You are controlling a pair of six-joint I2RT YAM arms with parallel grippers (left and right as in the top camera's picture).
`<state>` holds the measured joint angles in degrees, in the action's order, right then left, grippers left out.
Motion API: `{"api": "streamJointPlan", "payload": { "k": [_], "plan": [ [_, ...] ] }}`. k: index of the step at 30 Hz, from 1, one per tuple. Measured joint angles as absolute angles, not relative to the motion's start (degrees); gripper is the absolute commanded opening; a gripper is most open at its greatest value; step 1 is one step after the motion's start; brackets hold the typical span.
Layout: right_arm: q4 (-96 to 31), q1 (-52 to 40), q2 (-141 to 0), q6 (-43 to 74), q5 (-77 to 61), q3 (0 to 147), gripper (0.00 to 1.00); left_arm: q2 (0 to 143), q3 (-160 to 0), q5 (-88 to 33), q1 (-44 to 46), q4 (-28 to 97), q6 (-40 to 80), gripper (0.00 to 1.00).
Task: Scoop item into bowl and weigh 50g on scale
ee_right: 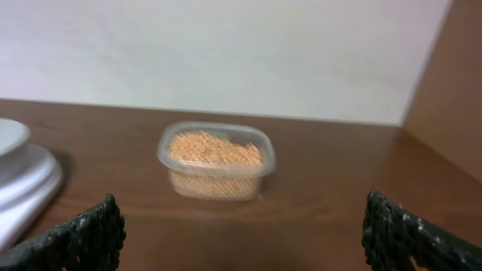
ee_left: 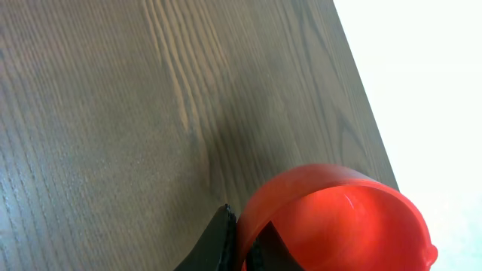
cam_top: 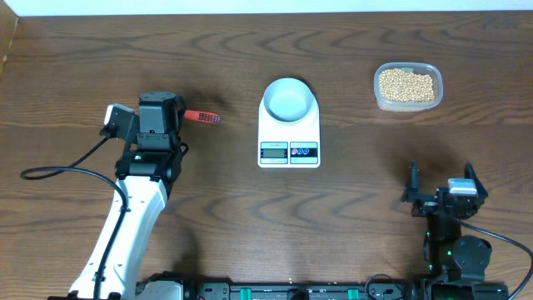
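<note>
Beans point(cam_top: 407, 86): all in clear tub point(cam_top: 408, 108), right of scale point(cam_top: 289, 133) and slightly farther back, well apart from it. Tub's long axis runs left-right, crosswise to the scale's.

Scale: long axis runs far-to-near, display edge toward the robot. Bowl point(cam_top: 289, 100) sits on its far end; no beans visible in it.

Overhead only: whole layout, both arms. Left gripper point(cam_top: 181, 117) is left of the scale, a red part of the scoop point(cam_top: 202, 117) sticking out of it toward the scale. Right gripper point(cam_top: 441, 179) is near-right of the scale, over bare table point(cam_top: 83, 67).

Left wrist only: scoop's round red cup point(ee_left: 339, 218), mouth open to the camera, with the left gripper's point(ee_left: 241, 252) dark fingers point(ee_left: 218, 241) pressed together on the scoop beside the cup. Scale not seen here.

Right wrist only: side view of the heaped beans point(ee_right: 215, 150) in the tub point(ee_right: 215, 184), scale edge point(ee_right: 22, 181) at far left. Right gripper's point(ee_right: 245, 241) fingers stand wide apart, nothing between them
</note>
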<state>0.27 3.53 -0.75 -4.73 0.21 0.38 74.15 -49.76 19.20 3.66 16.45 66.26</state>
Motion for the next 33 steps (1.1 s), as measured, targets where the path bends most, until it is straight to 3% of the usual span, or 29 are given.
{"api": "streamJointPlan", "payload": {
  "k": [8, 15, 21, 33],
  "plan": [
    [5.0, 3.5, -1.1, -4.6, -13.0, 0.4, 0.99, 74.1, -49.8, 17.9, 5.2, 16.4, 66.3, 0.07],
    [15.1, 3.5, -6.5, -2.9, -16.4, 0.4, 0.99, 74.1, -49.8, 17.9, 7.7, 16.4, 66.3, 0.07],
    [17.4, 3.5, -17.6, -1.0, -17.0, 2.6, 0.99, 74.1, -49.8, 17.9, 9.5, 16.2, 66.3, 0.07],
    [16.6, 3.5, -45.4, 5.2, -20.4, 22.6, 0.99, 74.1, -49.8, 17.8, 11.3, 16.0, 66.7, 0.07]
  ]
}}
